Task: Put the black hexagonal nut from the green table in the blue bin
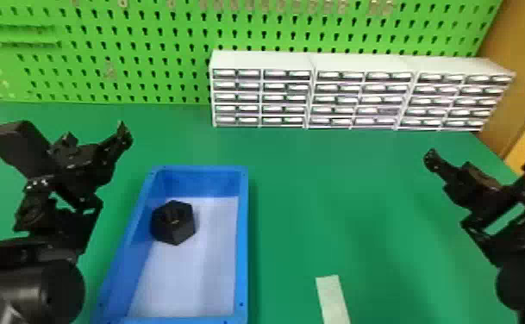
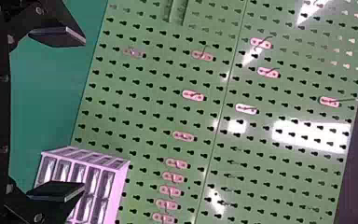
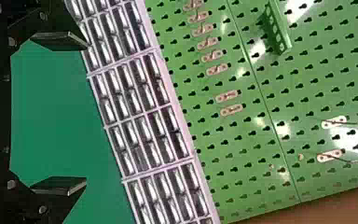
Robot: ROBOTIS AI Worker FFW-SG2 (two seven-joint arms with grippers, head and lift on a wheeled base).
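The black hexagonal nut (image 1: 173, 223) is inside the blue bin (image 1: 242, 241), at lower left.
The left gripper (image 1: 96, 134) is at left, above and to the left of the nut, apart from it; the right gripper (image 1: 451, 161) is at right, far from it. Both are open and empty. Green counter (image 1: 339, 194); white drawer units (image 1: 360, 64) and green pegboard (image 1: 145, 56) at top.

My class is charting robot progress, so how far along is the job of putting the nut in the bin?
Done, it appears: the black hexagonal nut lies inside the blue bin, by its left wall. In hand: nothing; the left gripper and right gripper are both open and empty. Left to do: probably nothing, since the nut is already in the bin.
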